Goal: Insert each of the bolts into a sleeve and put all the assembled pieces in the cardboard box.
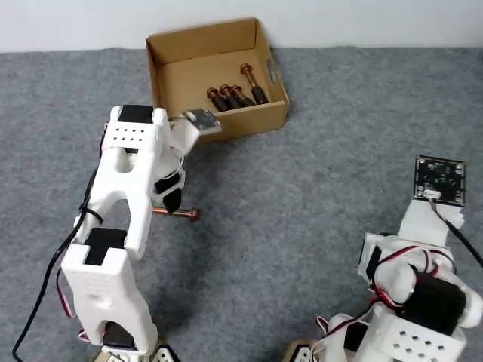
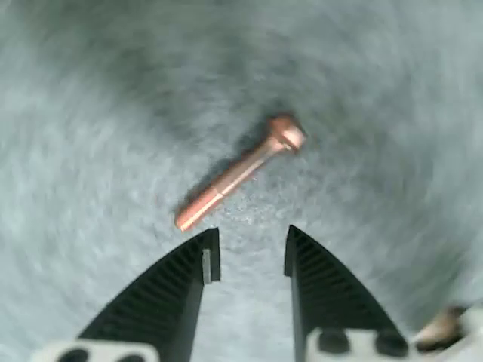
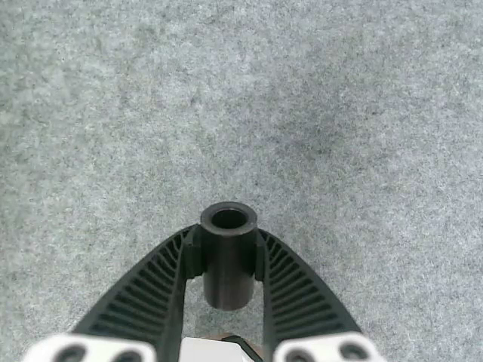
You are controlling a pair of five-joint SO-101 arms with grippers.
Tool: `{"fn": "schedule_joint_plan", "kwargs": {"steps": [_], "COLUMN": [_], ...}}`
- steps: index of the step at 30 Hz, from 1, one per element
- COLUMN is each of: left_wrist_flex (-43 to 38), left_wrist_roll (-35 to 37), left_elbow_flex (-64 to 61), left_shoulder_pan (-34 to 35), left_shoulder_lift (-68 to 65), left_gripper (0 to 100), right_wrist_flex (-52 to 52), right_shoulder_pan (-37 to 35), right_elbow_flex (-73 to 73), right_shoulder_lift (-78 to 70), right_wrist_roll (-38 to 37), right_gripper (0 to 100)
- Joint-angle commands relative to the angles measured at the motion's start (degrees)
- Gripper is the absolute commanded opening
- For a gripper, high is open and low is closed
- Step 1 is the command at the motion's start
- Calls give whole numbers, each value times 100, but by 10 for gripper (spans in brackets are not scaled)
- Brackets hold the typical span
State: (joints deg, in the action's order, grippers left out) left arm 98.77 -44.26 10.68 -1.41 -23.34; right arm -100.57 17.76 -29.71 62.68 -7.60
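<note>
Assembled pieces (image 1: 235,94), four as far as I can count, lie inside the cardboard box (image 1: 202,36) at the far side of the desk (image 1: 324,173); one bare bolt (image 2: 240,172) lies flat on the desk just ahead of the left end effector (image 2: 251,253), whose fingers stand apart and empty; the right end effector (image 3: 226,243) is clenched on a dark sleeve (image 3: 228,264); by my judgement, only this pair is left to join and box.

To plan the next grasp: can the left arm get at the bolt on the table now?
Probably yes: the left arm has its jaws open close to the bolt, and nothing lies between them.
</note>
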Motion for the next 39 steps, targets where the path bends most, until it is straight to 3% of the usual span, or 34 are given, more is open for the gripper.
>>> {"fn": "schedule_joint_plan", "kwargs": {"steps": [1,6,15,24,27,29,39], "left_wrist_flex": [158,158,158,149,70,70,158], "left_wrist_roll": [-1336,-1978,-1969,-1952,-1697,-1618,-1495], "left_elbow_flex": [13,101,1121,1209,1209,1209,1156], "left_shoulder_pan": [-114,-123,-290,-519,-510,-536,-554], "left_shoulder_lift": [26,-492,-1407,-2057,-2224,-2259,-1380], "left_gripper": [148,148,149,142,76,8,6], "right_wrist_flex": [-215,-215,-224,-224,-224,-224,-224], "right_shoulder_pan": [57,57,57,57,57,57,57], "right_elbow_flex": [26,26,26,26,26,26,26], "right_shoulder_lift": [22,22,-4,-4,-4,-4,31], "right_wrist_roll": [26,26,44,26,26,26,26], "right_gripper": [8,8,8,8,8,8,8]}}
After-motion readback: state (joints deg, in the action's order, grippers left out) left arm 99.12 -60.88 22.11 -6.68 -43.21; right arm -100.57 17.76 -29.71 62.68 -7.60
